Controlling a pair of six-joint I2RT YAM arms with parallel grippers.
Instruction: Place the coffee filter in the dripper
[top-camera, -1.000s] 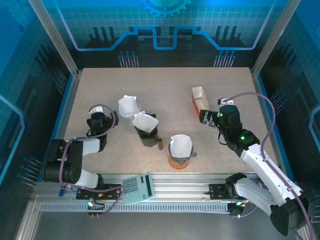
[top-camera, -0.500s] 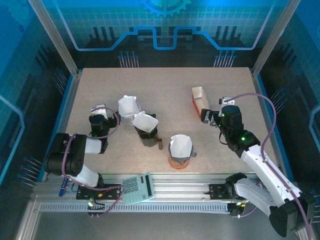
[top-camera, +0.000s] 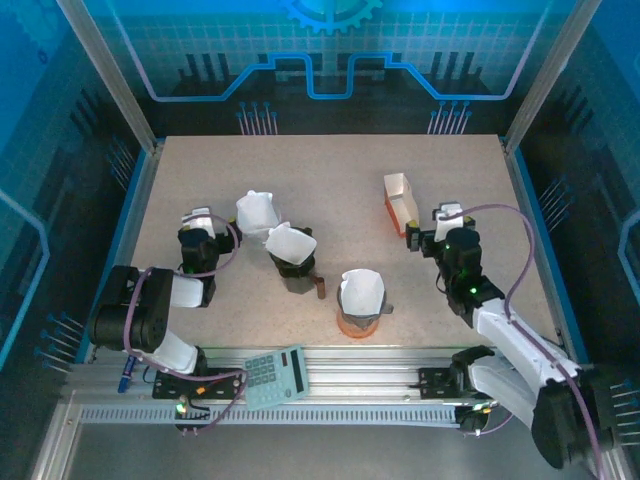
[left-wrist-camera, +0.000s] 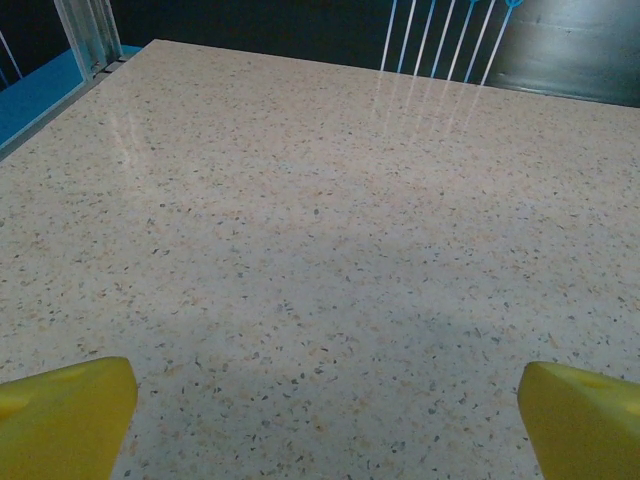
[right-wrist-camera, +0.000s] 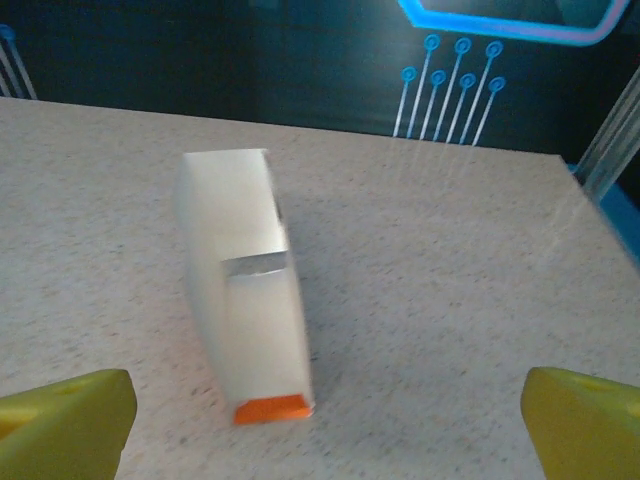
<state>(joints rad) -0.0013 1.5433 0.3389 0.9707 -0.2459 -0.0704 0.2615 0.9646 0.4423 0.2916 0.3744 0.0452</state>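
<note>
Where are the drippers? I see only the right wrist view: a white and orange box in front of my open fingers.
Observer: Left of that box stand two drippers: a dark dripper and, to its right, an orange dripper.
Operator: Do they hold filters already?
Observer: Yes. The dark dripper's filter and the orange dripper's filter are both white.
Operator: Is any filter left over?
Observer: A third filter sits beside the dark dripper, close to the open left gripper.
</note>
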